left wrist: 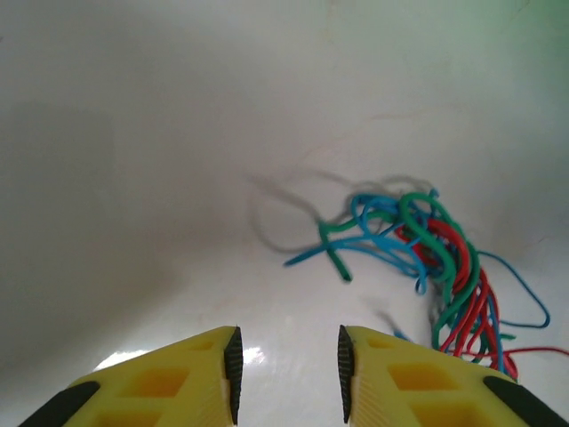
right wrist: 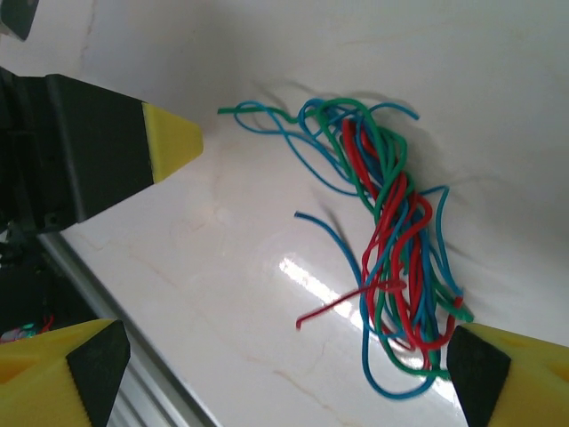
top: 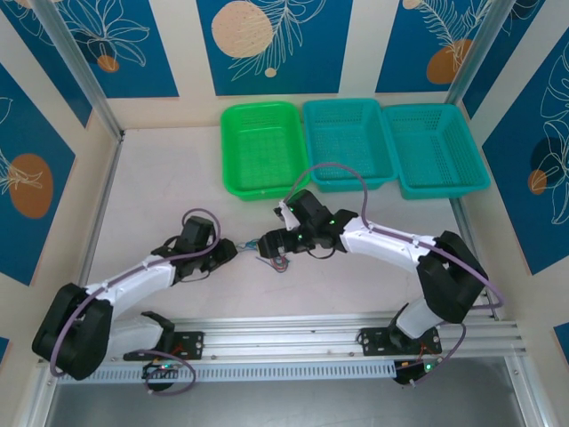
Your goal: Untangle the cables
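Observation:
The cables (right wrist: 391,240) are thin red, green and blue wires lying in one tangled bundle on the white table; from above the cables (top: 272,261) sit between the two grippers. My left gripper (left wrist: 289,374) hovers low just short of the cables (left wrist: 427,258), which lie ahead and to its right. Its yellow fingers stand partly apart with nothing between the black pads (left wrist: 233,369). My right gripper (right wrist: 284,382) is wide open above the bundle, whose lower end lies by the right fingertip (right wrist: 484,374). The left gripper's yellow tip (right wrist: 169,142) points at the bundle's upper end.
Three baskets stand in a row at the back: a green basket (top: 261,147) and two teal baskets (top: 349,142) (top: 433,147). An aluminium rail (top: 293,334) runs along the near edge by the arm bases. Metal frame posts (top: 84,76) flank the table.

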You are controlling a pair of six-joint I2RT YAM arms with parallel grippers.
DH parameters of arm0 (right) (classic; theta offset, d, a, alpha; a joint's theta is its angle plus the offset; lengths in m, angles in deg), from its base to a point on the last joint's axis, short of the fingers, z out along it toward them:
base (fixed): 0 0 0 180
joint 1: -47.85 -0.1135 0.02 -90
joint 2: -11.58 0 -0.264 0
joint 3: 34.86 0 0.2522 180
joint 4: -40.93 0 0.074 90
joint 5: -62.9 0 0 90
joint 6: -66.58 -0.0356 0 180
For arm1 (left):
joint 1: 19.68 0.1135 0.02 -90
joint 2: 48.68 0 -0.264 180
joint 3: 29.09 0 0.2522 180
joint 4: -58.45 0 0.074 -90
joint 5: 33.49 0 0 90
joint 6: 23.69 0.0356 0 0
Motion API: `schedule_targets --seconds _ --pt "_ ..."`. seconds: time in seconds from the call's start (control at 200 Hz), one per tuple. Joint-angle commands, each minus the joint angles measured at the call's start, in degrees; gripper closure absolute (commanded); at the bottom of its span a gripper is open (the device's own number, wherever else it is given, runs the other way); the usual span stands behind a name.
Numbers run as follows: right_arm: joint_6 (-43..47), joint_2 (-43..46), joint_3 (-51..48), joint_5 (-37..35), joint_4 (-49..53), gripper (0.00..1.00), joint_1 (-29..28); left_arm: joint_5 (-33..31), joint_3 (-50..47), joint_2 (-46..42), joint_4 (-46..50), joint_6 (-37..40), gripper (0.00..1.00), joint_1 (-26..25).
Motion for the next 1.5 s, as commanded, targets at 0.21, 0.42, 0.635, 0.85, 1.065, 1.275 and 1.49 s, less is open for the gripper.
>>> schedule_targets --seconds 0.21,0.42,0.635,0.85,1.065,1.275,1.49 --pt "-0.5 -5.8 3.5 -4.0 -0.5 0.08 -1.4 -0.2 1.6 3.0 -7.9 0.9 0.69 0.9" --pt "-0.8 -8.0 3.9 -3.9 -1.0 0.16 -1.8 -0.3 0.9 4.0 -8.7 0.6 0.79 1.3" --pt "-0.8 -9.6 4.7 -4.8 -0.4 0.15 -1.9 1.8 0.0 7.0 -12.1 -0.5 0.85 1.3" --pt "-0.7 -10.8 5.0 -5.3 -0.2 0.15 -1.9 0.8 0.8 7.5 -10.8 0.3 1.00 1.3" --pt "-1.7 -13.6 5.9 -14.4 3.2 0.16 -2.4 0.9 1.0 7.4 -10.2 1.5 1.00 1.4" --pt "-2.4 -16.6 6.0 -17.5 3.4 0.46 -2.4 4.3 1.0 5.4 -12.7 3.8 1.00 1.7" --pt "-7.0 -14.6 2.5 -18.9 3.6 0.78 1.8 2.9 -2.0 -1.3 -9.5 2.0 1.00 6.6"
